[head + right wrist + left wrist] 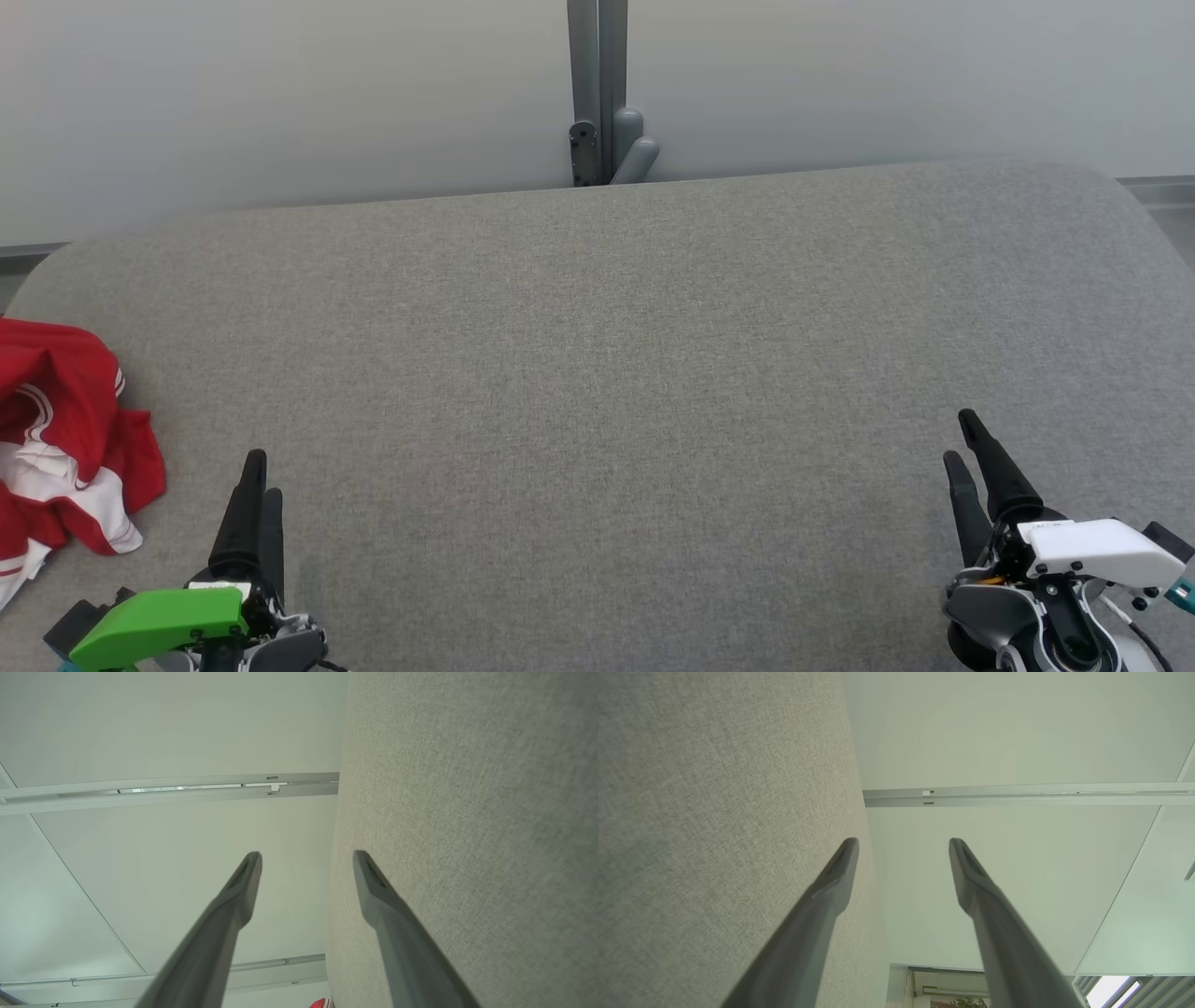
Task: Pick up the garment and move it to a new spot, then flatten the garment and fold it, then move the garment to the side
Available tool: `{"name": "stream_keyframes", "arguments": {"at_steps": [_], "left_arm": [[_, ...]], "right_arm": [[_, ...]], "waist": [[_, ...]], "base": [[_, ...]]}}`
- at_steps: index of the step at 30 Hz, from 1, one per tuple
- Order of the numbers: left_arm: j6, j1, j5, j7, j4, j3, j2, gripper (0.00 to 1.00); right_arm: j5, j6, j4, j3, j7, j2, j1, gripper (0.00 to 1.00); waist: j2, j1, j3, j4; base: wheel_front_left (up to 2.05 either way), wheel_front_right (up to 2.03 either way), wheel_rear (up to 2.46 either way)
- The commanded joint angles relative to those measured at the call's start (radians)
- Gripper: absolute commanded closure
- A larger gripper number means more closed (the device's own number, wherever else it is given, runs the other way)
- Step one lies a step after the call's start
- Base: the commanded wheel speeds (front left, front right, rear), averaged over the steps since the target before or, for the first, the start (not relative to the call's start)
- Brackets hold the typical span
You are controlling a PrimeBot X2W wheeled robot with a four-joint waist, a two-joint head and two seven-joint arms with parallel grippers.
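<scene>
A crumpled red and white garment (65, 448) lies at the left edge of the grey fabric table (597, 373), partly cut off by the head view's border. A small red corner of the garment (320, 1004) peeks in at the bottom of the right wrist view. My left gripper (262, 476) rests at the lower left, just right of the garment and apart from it, its jaws open with nothing between them (903, 842). Low on the right, my right gripper (962, 437) stands open and empty too (307, 855).
A pale wall runs behind the table, with a grey vertical post (597, 93) and bracket at its far edge. The table's corners are rounded. Broad bare cloth stretches between the two grippers.
</scene>
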Motion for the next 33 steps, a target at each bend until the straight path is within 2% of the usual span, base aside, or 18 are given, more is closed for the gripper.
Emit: {"name": "stream_keyframes", "arguments": {"at_steps": [1, 9, 26, 33], "left_arm": [[-0.001, -0.020, 0.019, -0.005, -0.012, -0.001, 0.004, 0.00], [-0.002, -0.026, 0.132, -0.044, 0.001, -0.003, 0.005, 0.00], [-0.002, -0.038, 0.402, -0.118, 0.044, -0.027, 0.007, 0.00], [-0.003, -0.037, 0.480, -0.140, 0.047, -0.022, 0.007, 0.00]], "right_arm": [[-0.008, 0.000, -0.021, 0.003, -0.006, -0.008, -0.016, 0.00], [-0.089, 0.000, -0.015, 0.046, -0.053, -0.034, -0.026, 0.00], [-0.331, 0.000, 0.002, 0.084, -0.128, -0.045, -0.027, 0.00], [-0.434, 0.000, 0.008, 0.096, -0.150, -0.049, -0.030, 0.00]], "waist": [[0.0000, 0.0000, 0.000, 0.000], [0.0000, 0.0000, 0.003, 0.001], [0.0000, 0.0000, 0.005, 0.004], [0.0000, 0.0000, 0.007, 0.005]], "base": [[0.00, 0.00, 0.00], [0.00, 0.00, 0.00], [0.00, 0.00, 0.00], [0.00, 0.00, 0.00]]}}
